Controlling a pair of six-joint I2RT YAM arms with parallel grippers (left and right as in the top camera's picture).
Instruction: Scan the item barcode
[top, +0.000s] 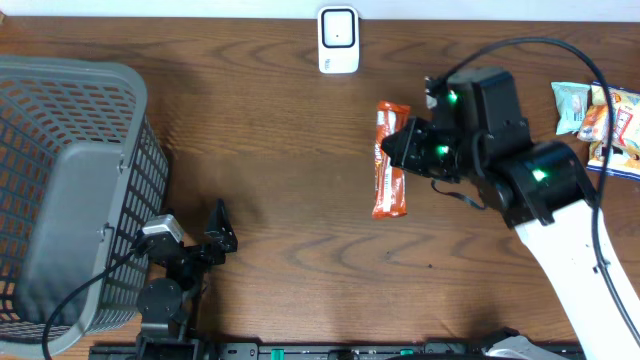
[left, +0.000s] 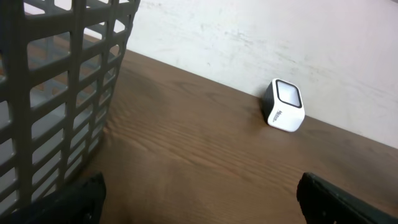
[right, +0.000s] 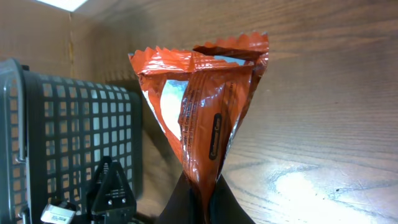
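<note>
Right gripper (top: 402, 150) was clamped across the orange packet's (top: 391, 165) middle, centre-right in overhead, short of the scanner (top: 338, 40) at top centre. You risked it twisting face-away. Left gripper (top: 222, 232) sat apart, empty.

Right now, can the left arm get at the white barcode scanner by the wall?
Probably yes. Bare wooden table lies between the open left gripper and the white scanner; the grey mesh basket and the orange snack packet in the right gripper sit off to the sides.
</note>
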